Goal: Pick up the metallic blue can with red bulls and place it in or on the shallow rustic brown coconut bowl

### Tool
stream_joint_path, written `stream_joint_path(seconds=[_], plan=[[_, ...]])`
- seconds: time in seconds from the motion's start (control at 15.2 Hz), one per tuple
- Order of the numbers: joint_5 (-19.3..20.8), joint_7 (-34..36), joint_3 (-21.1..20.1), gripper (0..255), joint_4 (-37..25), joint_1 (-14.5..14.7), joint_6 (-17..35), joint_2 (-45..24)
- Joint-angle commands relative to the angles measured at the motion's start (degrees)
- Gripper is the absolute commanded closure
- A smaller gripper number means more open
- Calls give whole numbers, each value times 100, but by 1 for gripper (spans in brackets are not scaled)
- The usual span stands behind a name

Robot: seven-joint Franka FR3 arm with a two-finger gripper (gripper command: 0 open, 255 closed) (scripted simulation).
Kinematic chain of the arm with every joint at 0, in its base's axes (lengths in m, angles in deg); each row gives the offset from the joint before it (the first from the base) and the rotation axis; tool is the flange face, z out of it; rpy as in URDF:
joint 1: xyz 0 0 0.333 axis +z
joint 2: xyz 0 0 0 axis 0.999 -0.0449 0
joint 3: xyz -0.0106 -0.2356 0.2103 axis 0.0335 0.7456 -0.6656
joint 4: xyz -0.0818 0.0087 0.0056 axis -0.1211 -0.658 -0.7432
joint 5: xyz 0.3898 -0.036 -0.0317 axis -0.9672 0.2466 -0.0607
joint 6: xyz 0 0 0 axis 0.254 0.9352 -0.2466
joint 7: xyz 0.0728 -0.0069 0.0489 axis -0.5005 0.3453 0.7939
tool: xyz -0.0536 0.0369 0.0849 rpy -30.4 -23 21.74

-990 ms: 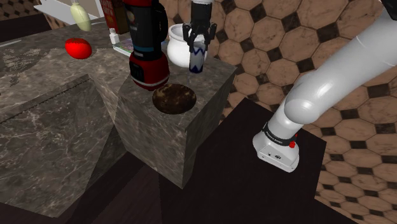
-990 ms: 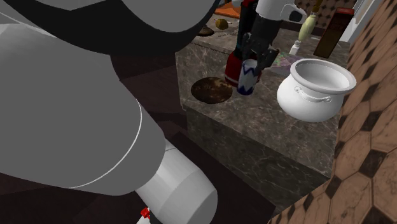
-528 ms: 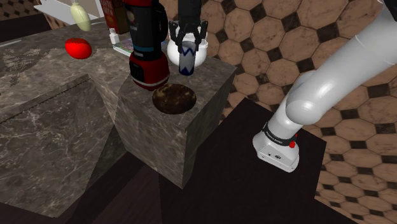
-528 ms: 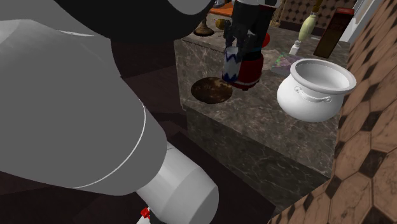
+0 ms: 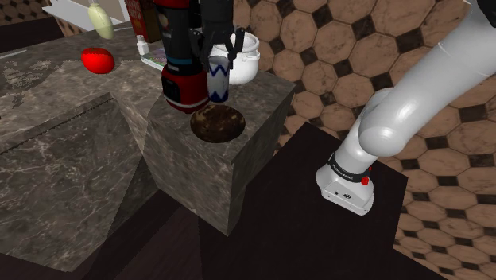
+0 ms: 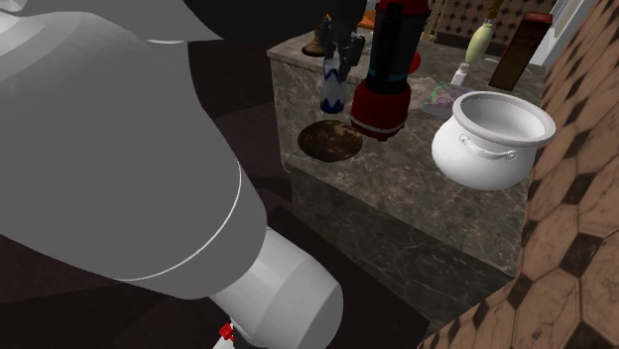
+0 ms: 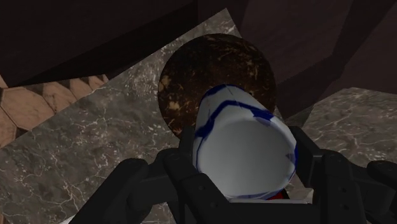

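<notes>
Standing on the marbled tabletop (image 5: 270, 91), a tall red-and-black bottle (image 5: 184, 79) crowds the far left of the brown bowl (image 5: 217, 124), which lies near the front edge. The white-and-blue can (image 5: 218, 86) hangs upright in the air over the bowl's middle, clasped near its top by the claw (image 5: 219, 64). Best keep it there, over the bowl's middle and clear of the bottle, lower until it touches, then release.

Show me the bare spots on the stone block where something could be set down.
Bare: the top of the block between the bowl and the white pot, out to the edge; also the counter around the tomato. Crowded: the bowl, the red-and-black bottle and the can in the gripper bunch together.
</notes>
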State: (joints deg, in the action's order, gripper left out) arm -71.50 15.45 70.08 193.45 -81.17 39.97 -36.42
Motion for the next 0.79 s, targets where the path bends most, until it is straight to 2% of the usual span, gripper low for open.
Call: stream_joint_path(seconds=[0.0, 0.73], plan=[[-1, 2, -13, 255, 108, 5, 143, -31], [-18, -62, -58, 255, 835, 24, 987, -152]])
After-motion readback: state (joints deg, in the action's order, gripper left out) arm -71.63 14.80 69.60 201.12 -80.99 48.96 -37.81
